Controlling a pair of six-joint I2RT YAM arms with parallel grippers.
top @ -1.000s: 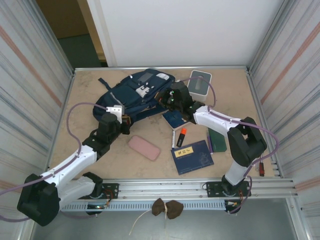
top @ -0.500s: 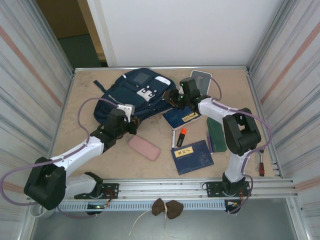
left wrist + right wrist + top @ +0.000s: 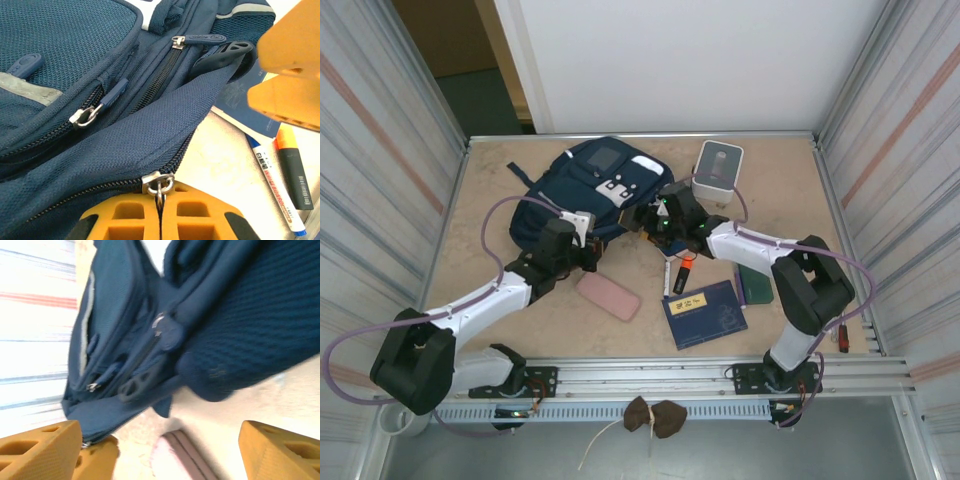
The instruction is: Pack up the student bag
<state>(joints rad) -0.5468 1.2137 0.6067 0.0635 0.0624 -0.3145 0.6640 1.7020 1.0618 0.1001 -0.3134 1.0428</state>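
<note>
Unzipping the student bag (image 3: pixel 595 185), far-left on the table (image 3: pixel 800 200)
Left gripper (image 3: pixel 160 212) clamped on its zipper pull (image 3: pixel 159 181); right gripper (image 3: pixel 160 450) wide, empty, beside it; next, probably brace the fabric and draw the pull along

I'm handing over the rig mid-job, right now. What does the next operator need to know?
Left gripper: shut on the zipper pull at the student bag's near edge.
Right gripper: open, empty, beside the bag.
Loose on the table: pink case, blue notebook, orange highlighter, whiteboard marker, white-grey box.
Done: zipper pull gripped.
Left: open the bag, load the items, zip it.
</note>
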